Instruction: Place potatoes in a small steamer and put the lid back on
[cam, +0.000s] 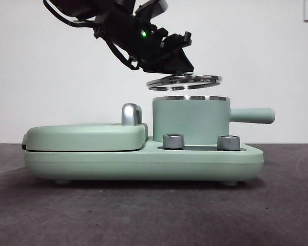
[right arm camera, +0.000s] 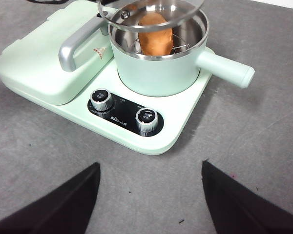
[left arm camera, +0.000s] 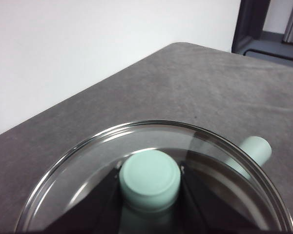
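Nearest in the front view are the 2 steel knobs (cam: 174, 141) on the mint-green cooker base (cam: 143, 163), with the flat griddle cover (cam: 84, 137) beside them. Just behind the knobs stands the small steamer (cam: 190, 121), its straight handle pointing out to the side. The right wrist view shows the potato (right arm camera: 155, 33) already inside, resting on a wire rack with its long axis roughly upright. The lid (cam: 184, 81) hangs directly above the steamer's steel rim, apart from it by a narrow gap and tilted slightly, so the coming move looks like a short straight drop with a little levelling. The left gripper (left arm camera: 149, 179) has its 2 jaws clamped on the lid's mint-green knob, 1 on each side; its arm reaches down at a slant from the upper side of the front view. The right gripper (right arm camera: 151, 195) waits well back from the cooker over bare grey table (right arm camera: 254, 146), jaws spread wide and holding nothing.
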You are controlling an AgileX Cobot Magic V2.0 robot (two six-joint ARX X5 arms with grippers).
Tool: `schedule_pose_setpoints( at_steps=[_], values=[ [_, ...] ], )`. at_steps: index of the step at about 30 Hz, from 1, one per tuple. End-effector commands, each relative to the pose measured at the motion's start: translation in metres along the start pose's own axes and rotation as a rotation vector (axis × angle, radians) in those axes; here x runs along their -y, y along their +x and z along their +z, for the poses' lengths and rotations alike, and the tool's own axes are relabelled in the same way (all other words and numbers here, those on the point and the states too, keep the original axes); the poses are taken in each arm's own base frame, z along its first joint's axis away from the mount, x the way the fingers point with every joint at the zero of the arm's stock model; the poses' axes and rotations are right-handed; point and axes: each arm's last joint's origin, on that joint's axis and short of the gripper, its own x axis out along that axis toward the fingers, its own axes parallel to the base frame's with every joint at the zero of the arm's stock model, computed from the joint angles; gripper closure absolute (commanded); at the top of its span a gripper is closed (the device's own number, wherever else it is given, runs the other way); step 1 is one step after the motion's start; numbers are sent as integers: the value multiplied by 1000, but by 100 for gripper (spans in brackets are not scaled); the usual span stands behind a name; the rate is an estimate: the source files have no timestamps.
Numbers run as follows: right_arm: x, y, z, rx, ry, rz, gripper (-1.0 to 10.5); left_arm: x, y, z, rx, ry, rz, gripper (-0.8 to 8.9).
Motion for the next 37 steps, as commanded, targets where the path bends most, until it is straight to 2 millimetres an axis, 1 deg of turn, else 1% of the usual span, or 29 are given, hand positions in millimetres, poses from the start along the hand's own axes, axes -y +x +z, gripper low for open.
schedule_pose_setpoints(
  at_steps=[1, 10, 24, 31, 33, 37],
  values=[
    [-1, -1, 1, 3, 8, 5, 617, 6, 7, 9, 51, 68, -14, 804],
    [-1, -1, 0, -8, 13, 5, 617, 11, 18, -6, 15, 69, -32, 804],
    [-1, -1, -1, -20, 22, 4, 617, 11, 20, -9, 0, 65, -34, 804],
    [0, -1, -2, -32, 37, 3, 617, 11, 23, -15, -15, 60, -36, 802],
    [0, -1, -2, -32, 37, 3, 617, 11, 23, -15, -12, 61, -36, 761],
    [0, -1, -2, -32, 36, 3, 617, 12, 23, -14, -8, 60, -37, 615]
  ],
)
